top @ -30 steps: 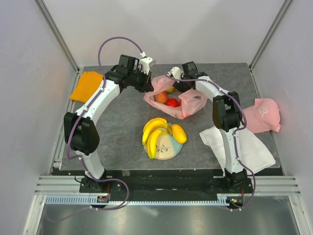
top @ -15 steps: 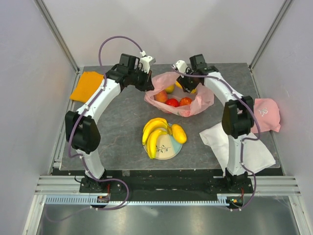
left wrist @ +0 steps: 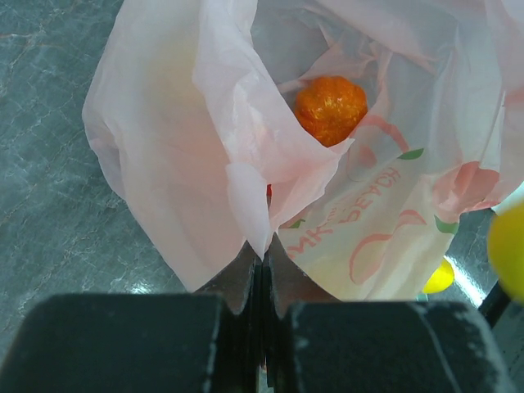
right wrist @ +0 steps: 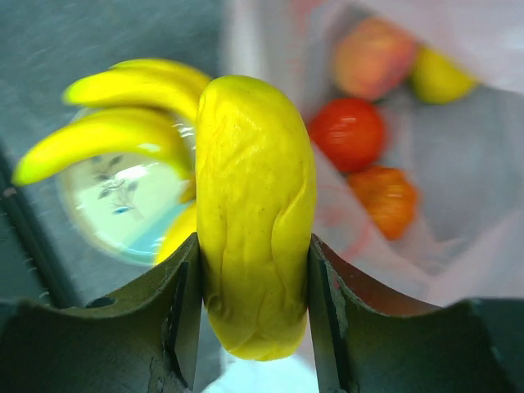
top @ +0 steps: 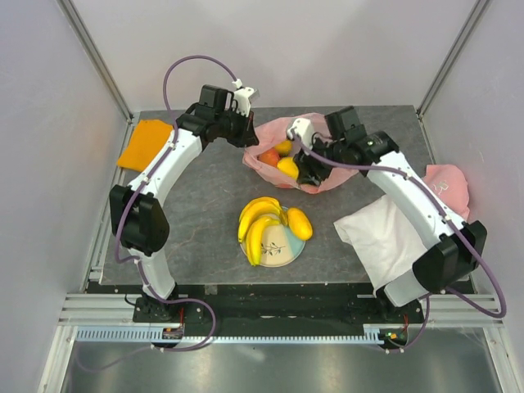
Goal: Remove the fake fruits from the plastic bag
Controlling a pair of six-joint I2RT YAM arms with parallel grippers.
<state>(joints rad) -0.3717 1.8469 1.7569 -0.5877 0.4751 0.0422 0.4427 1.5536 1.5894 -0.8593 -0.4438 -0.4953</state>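
Observation:
The pink plastic bag (top: 327, 155) lies open at the back of the table. My left gripper (top: 246, 135) is shut on its left rim, pinching the film (left wrist: 262, 246). An orange fruit (left wrist: 330, 108) lies inside. My right gripper (top: 301, 169) is shut on a yellow fruit (top: 288, 168) and holds it above the bag's front edge; the fruit fills the gap between the fingers in the right wrist view (right wrist: 255, 213). Below it in the bag lie a red fruit (right wrist: 348, 131), an orange one (right wrist: 385, 196) and a peach one (right wrist: 372, 57). A banana bunch (top: 258, 221) and a yellow fruit (top: 300, 223) rest on a plate (top: 282, 252).
A folded orange cloth (top: 146, 143) lies at the back left. A white cloth (top: 393, 241) lies at the right under my right arm, and a pink cap (top: 452, 184) lies beyond it. Frame posts and walls surround the table.
My right gripper was low inside the back of the bag and came up toward the front with the yellow fruit. My left gripper kept hold of the rim.

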